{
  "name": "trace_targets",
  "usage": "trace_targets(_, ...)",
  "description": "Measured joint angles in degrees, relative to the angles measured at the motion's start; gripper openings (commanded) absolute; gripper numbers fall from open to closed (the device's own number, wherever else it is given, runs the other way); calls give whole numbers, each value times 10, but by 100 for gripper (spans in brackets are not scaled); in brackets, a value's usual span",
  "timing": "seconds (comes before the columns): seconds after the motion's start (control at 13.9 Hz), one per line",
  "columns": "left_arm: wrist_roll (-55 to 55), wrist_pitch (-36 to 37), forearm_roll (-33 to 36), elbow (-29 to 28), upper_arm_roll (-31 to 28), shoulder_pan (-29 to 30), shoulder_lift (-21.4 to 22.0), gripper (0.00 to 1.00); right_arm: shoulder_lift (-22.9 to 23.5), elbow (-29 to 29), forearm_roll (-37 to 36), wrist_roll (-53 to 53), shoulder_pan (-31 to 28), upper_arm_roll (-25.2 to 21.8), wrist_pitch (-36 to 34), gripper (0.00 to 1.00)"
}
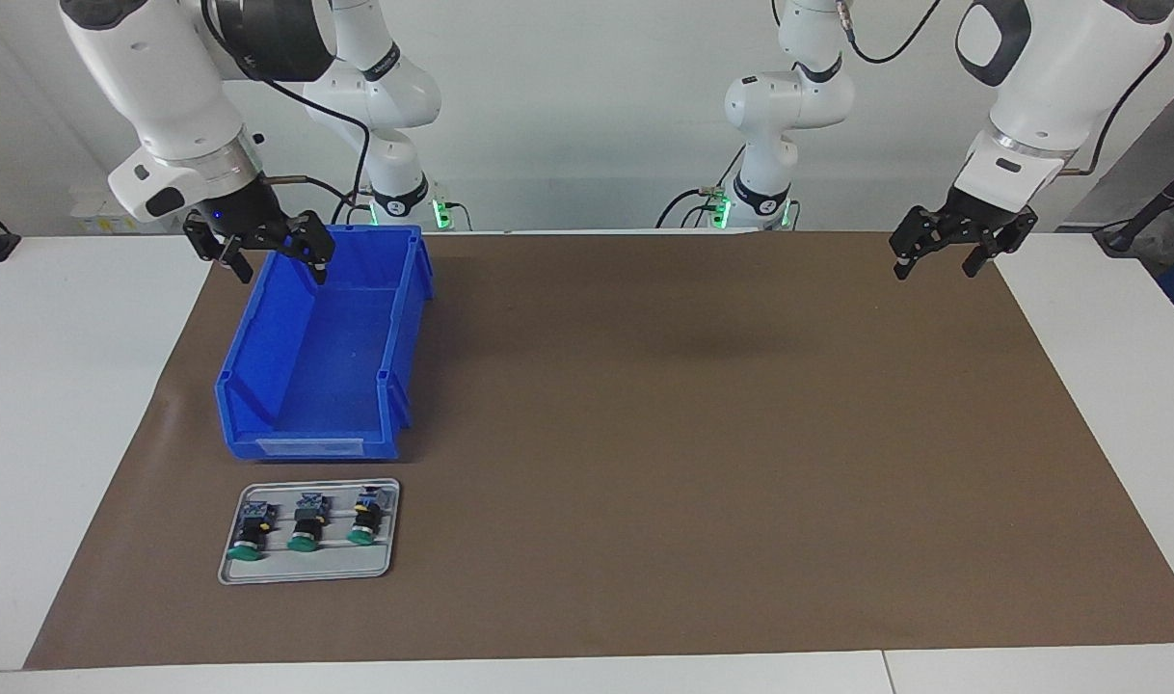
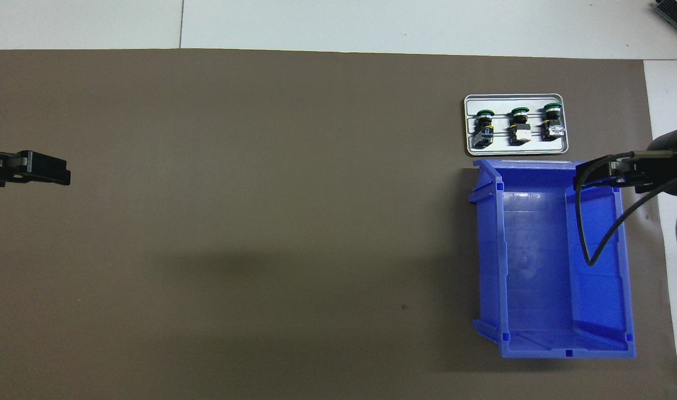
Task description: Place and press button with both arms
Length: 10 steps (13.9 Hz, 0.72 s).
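Observation:
Three buttons lie side by side on a small grey tray (image 1: pixel 307 569) (image 2: pixel 515 151), green caps pointing away from the robots: one (image 1: pixel 250 533) (image 2: pixel 552 122), a middle one (image 1: pixel 306 525) (image 2: pixel 519 126) and a third (image 1: pixel 366 517) (image 2: pixel 484 129). The right gripper (image 1: pixel 280 268) (image 2: pixel 580 176) hangs open and holds nothing, over the blue bin's end nearest the tray. At the left arm's end of the table, the left gripper (image 1: pixel 937 270) (image 2: pixel 66 173) is raised over the edge of the brown mat, open with nothing in it. Both arms are clear of the tray.
An empty blue bin (image 1: pixel 309 445) (image 2: pixel 533 261) stands on the brown mat (image 1: pixel 693 434) (image 2: pixel 260 222), just nearer to the robots than the tray. White tabletop (image 1: pixel 66 386) borders the mat at both ends.

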<state>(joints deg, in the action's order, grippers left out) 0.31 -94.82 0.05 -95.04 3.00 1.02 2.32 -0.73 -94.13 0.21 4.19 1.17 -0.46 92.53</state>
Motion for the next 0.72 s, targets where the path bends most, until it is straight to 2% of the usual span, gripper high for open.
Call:
trace_targets(0.58,0,0,2,-2,-1,0,2,100,0,0,0,2,-4,-1,3,99)
trace_targets(0.72,0,0,3,-3,-4,1,2,100,0,-3,0,2,-7,-1,32,99)
